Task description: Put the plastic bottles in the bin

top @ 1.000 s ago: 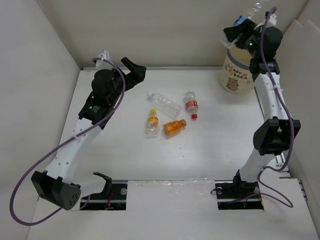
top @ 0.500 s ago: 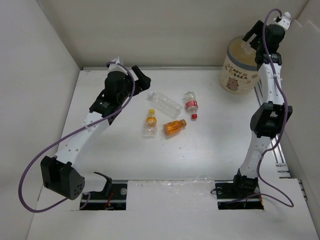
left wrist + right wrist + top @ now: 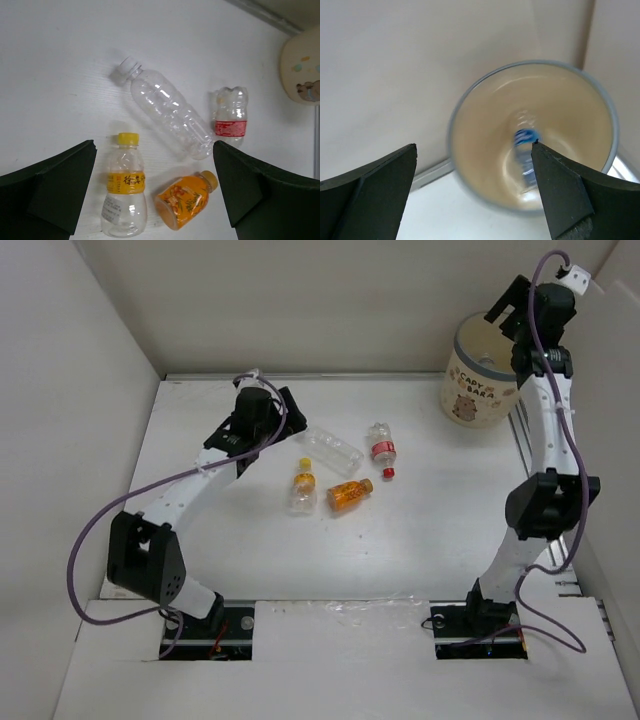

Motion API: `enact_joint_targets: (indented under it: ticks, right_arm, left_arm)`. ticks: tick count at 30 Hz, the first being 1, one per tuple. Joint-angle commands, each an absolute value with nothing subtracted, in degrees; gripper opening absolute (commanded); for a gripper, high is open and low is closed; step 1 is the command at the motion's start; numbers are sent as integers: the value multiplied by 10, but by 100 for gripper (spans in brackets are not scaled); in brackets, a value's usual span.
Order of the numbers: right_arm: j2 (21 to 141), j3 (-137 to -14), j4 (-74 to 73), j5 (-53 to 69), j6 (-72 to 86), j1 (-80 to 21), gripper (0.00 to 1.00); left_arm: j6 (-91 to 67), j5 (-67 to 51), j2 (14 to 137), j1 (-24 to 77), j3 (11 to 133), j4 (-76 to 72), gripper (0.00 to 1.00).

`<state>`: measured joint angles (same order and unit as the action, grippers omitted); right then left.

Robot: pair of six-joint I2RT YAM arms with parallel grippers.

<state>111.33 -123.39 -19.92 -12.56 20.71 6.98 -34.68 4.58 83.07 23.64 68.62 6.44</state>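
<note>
**Operator:** Report the largest items first.

**Technician:** The white worktop (image 3: 420, 540) carries everything. The bin (image 3: 478, 390), a cream tub with a grey-blue rim and a capybara print, stands upright at the far right corner, close to the back wall.

**Operator:** Arm positions?

**Technician:** The right arm (image 3: 548, 430) reaches up beside the bin. The right claw (image 3: 474, 146) hangs above the bin's mouth. It is released, with fingers spread wide and nothing between them. The left arm (image 3: 185, 490) extends across the left half of the worktop. The left claw (image 3: 153, 144) is poised at the far-left edge of the bottle group. It is likewise released and grasps nothing.

**Operator:** Location of the bottles?

**Technician:** Four lie on their sides mid-worktop, well apart from the bin.
- The plain clear bottle (image 3: 167, 115) is the longest. It lies diagonally, neck toward the far left.
- The yellow-capped bottle (image 3: 125, 190) lies just on its near side.
- The red-labelled bottle (image 3: 231, 120) lies just to the right of the clear one. Contact between the two cannot be determined.
- The orange bottle (image 3: 182, 200) is the shortest. It lies just beside the yellow-capped one, on its right.

**Operator:** Contents of the bin?

**Technician:** One blue-labelled bottle (image 3: 525, 145) is visible inside. It is blurred, and no further detail can be read.
</note>
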Motion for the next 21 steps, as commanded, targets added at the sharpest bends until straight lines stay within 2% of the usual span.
enact_joint_targets:
  ticks: [1,4,8,15,21]
  right_arm:
    - [1011,-1147,-183,-95,209,15,100]
    - [927,-1051,-151,-84,209,-33,100]
    - [873,-939,-136,-71,215,-75,100]
    - [839,-833,-114,-57,227,-116,100]
    - [817,-807,-114,-52,227,-134,100]
  left_arm:
    - [-330,28,878,237,695,83,100]
    - [-316,9,940,237,736,126,100]
    - [-322,-16,961,237,724,133,100]
    - [-329,-37,976,243,687,121,100]
    - [-339,-12,1000,264,687,139,97]
